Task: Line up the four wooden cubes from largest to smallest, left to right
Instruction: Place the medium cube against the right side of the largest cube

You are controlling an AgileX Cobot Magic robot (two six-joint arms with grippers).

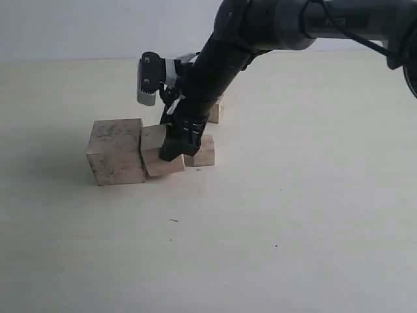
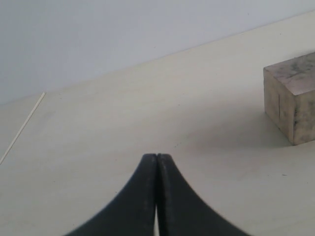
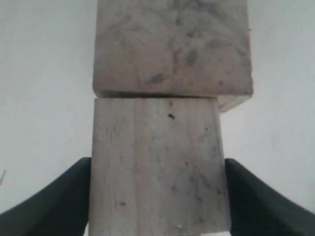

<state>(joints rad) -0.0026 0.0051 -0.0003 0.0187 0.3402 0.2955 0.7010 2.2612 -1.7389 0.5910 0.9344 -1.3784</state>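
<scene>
The left pincer (image 2: pixel 157 164) was clenched, empty. On the counter (image 1: pixel 293 228), the largest cube (image 1: pixel 116 151) touched the tilted second cube (image 1: pixel 154 142), which the right pincer (image 1: pixel 177 149) grasped. The third cube (image 1: pixel 204 154) sat just beside it, and the smallest cube (image 1: pixel 216 111) stood behind.

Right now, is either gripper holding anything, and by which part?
The right gripper clamps the second-largest pale wooden cube by opposite side faces; the left gripper holds nothing.

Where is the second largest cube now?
The second largest cube sits left of centre in the exterior view, in the right gripper, against the largest cube.
</scene>
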